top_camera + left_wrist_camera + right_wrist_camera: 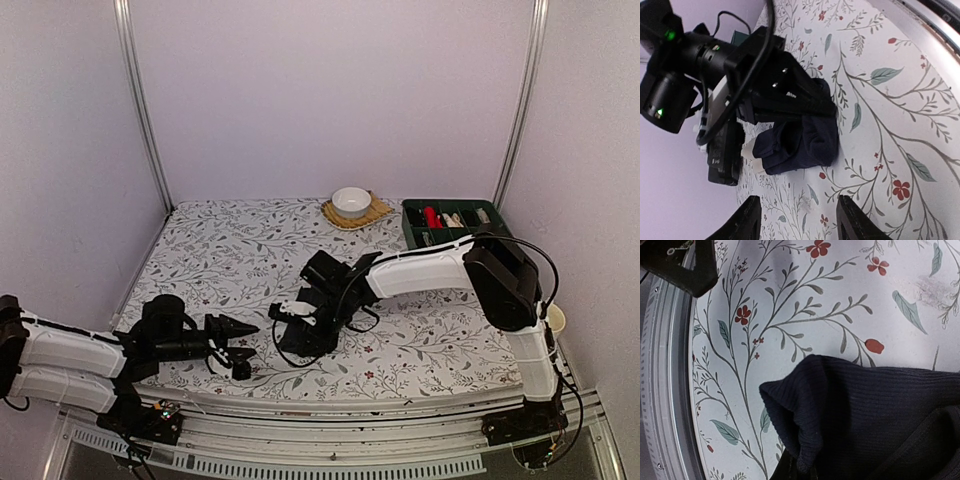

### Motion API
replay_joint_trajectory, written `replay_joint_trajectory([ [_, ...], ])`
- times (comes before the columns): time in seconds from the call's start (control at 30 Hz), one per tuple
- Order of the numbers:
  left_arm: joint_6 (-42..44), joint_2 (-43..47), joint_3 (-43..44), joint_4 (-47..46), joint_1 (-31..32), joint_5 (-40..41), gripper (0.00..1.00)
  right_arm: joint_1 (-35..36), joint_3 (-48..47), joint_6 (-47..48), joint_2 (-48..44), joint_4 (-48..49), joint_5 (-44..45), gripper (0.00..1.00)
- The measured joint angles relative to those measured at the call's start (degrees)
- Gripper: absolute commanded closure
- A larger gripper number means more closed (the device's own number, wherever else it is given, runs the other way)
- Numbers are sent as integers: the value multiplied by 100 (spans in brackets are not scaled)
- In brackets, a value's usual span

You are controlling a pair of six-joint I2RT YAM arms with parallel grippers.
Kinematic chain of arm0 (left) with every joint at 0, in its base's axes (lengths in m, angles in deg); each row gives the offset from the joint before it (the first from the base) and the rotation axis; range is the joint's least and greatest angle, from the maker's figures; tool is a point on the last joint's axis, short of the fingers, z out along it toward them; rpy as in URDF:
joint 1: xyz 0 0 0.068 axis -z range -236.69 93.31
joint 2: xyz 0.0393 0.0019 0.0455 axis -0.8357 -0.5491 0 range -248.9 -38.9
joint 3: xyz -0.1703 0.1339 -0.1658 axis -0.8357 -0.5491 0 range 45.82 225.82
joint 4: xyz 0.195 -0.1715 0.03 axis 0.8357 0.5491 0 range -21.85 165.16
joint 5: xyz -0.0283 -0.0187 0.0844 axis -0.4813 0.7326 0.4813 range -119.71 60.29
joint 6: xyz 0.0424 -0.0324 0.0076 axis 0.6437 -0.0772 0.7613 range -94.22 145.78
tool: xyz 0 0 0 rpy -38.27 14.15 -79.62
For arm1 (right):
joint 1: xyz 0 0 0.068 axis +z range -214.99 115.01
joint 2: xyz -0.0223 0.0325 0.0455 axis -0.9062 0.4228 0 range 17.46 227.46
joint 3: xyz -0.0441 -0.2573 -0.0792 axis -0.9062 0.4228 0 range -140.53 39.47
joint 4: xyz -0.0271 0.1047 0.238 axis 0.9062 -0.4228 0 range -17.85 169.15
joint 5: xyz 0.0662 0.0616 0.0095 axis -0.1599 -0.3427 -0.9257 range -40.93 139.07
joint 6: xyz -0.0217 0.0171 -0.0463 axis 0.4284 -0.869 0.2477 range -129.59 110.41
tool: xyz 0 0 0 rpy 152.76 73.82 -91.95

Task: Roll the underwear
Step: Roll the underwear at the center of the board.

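Two sets of fingers faced one spot on your tabletop (230,250), near its front edge and a little left of centre. That was where the underwear (805,145) lay, a bunched dark bundle under the right fingers (805,102). Those sat on top of it. Judging by the raised fold in the right wrist view, they were closed on a pinch of the cloth, though the pinch itself was buried. Your left fingers (747,220) were part open and empty, aimed straight at the bundle, which lay dead ahead of their gap, near but not touching. So the right arm was plainly the nearer, in contact with the cloth, while the left stood off across from it on the near-left side. The bundle's long axis was hard to call: the right arm covered its far half, and the cloth was too crumpled to show a clear edge. You could not pick out any orange-red tag, nor a second garment, and from above the dark cloth ran together with the black arm parts.
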Motion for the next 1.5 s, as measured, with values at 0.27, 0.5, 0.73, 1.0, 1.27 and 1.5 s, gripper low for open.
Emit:
replay_joint_trajectory([
  [0.27,1150,-1220,-144,-874,529,236,49,-361,-466,-391,321,-732,-903,93],
  [0.5,1749,-2813,-59,-2594,911,706,46,-435,-516,-470,356,-1043,-1150,94],
  [0.73,2271,-4192,-39,-4570,1014,1049,45,-435,-586,-476,391,-1143,-1180,94],
  [1.0,2640,-5010,87,-5665,1099,1263,46,-435,-671,-476,494,-1182,-1204,94],
  [1.27,2643,-4618,240,-4874,1255,1314,50,-435,-671,-479,496,-1185,-1220,95],
  [1.5,2691,-4433,367,-4415,1329,1366,52,-435,-671,-476,496,-1182,-1335,95],
])
